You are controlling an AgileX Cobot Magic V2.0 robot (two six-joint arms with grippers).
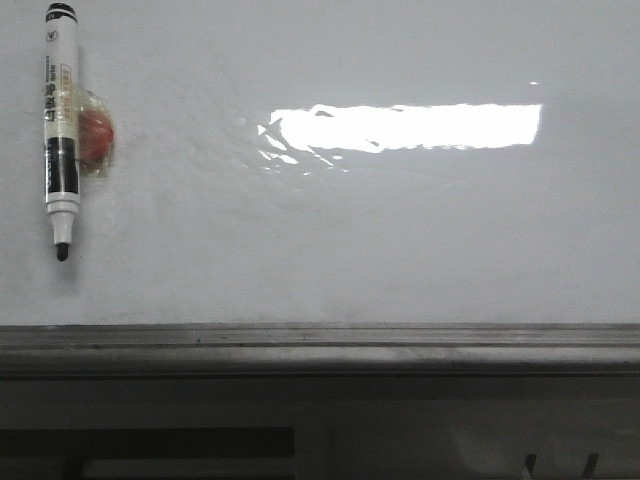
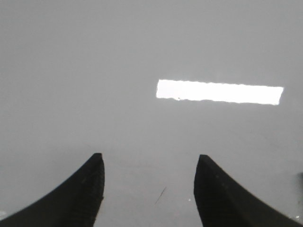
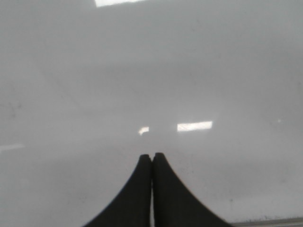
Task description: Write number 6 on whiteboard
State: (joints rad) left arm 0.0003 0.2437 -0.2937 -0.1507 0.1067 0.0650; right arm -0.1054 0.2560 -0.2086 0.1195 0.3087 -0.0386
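Note:
The whiteboard fills the front view, glossy white with a bright rectangular glare and a grey metal ledge along its lower edge. No number 6 shows on it in any view. A white marker pen with black ends hangs at the board's upper left, tip down, fixed by a red holder. Neither gripper shows in the front view. My left gripper is open and empty over the board, above a short thin dark stroke. My right gripper is shut on nothing, facing the board.
Below the ledge is a dark band with lighter frame parts. A strip of the ledge shows at the corner of the right wrist view.

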